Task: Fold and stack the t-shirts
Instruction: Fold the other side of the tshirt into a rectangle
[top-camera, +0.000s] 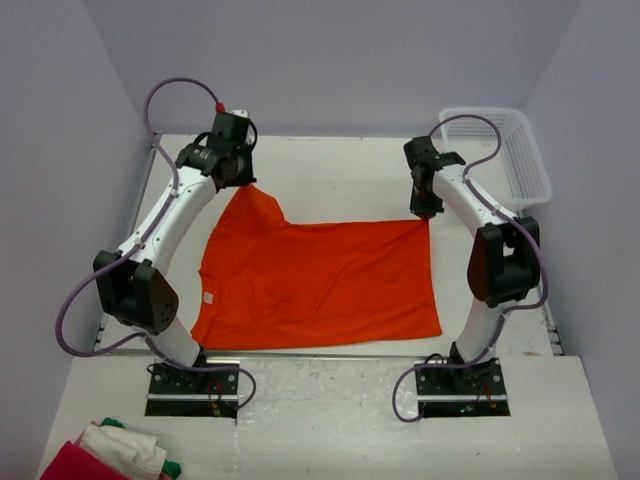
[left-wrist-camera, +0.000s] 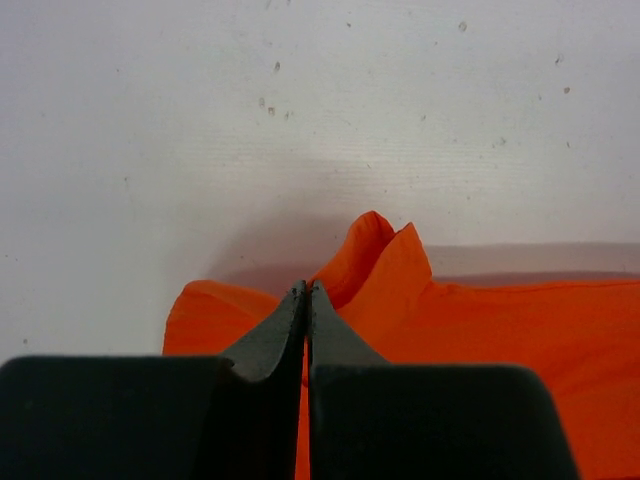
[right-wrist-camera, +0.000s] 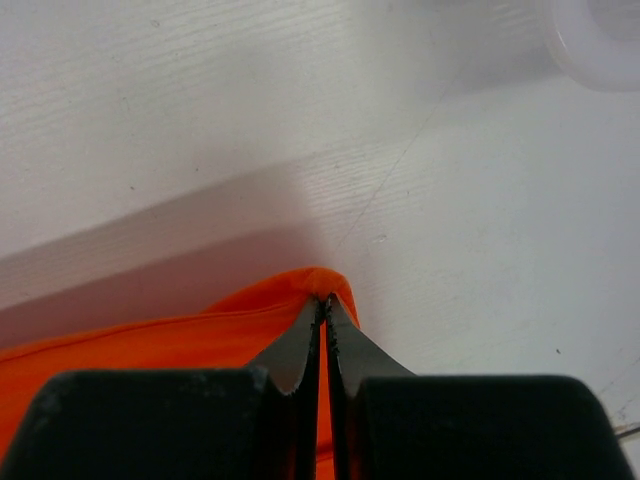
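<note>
- The t-shirt (top-camera: 320, 280) lies spread out on the bench (top-camera: 340, 165).
- The left gripper (left-wrist-camera: 307, 295) is pinching its far left corner.
- The right gripper (right-wrist-camera: 324, 300) is pinching its far right corner.
- No fold is made yet, and nothing is stacked.

I am counting one orange t-shirt (top-camera: 320, 280), and it is lying on one table (top-camera: 340, 160). Two robot arms are showing, the left arm (top-camera: 170, 215) and the right arm (top-camera: 470, 200). Each is carrying one gripper, so there are two: the left gripper (left-wrist-camera: 307, 290) and the right gripper (right-wrist-camera: 325, 300). One white basket (top-camera: 527, 165) is standing there. One cloth pile (top-camera: 115, 452) is lying apart. It is seeming to hold three pieces, red, white and green, but the picture edge is cutting it.
</note>
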